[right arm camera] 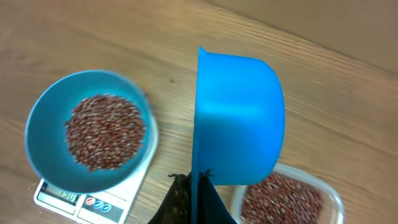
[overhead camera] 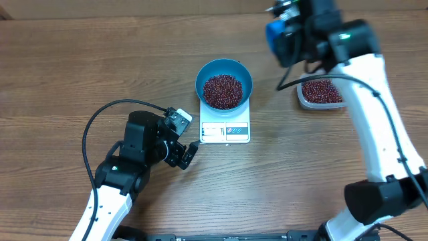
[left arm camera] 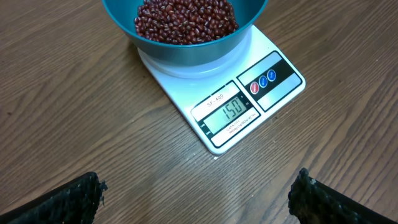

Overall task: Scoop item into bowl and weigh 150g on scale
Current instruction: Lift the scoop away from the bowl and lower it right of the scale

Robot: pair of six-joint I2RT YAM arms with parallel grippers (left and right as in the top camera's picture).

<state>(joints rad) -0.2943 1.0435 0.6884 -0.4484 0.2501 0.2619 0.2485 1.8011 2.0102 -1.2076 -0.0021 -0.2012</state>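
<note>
The beans (left arm camera: pixel 186 18) sit in the bowl (left arm camera: pixel 186 56) on the scale (left arm camera: pixel 273 93), mid-worktop (its display (left arm camera: pixel 231 111) shows the target); loose, rolling grains, so lift by the stiff rim. The left gripper (left arm camera: pixel 198 183) gapes empty; the right gripper (right arm camera: pixel 189 199) pinches the scoop (right arm camera: pixel 239 118)

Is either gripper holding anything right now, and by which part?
The right gripper grips the blue scoop by its handle; left gripper is open, empty.

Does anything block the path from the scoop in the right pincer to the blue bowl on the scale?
Nothing visible does. The scoop, gripped by the right pincer, is high up, behind and left of the tub; only bare table lies between it and the bowl. The open left pincer sits on the display side of the scale, off that path.
</note>
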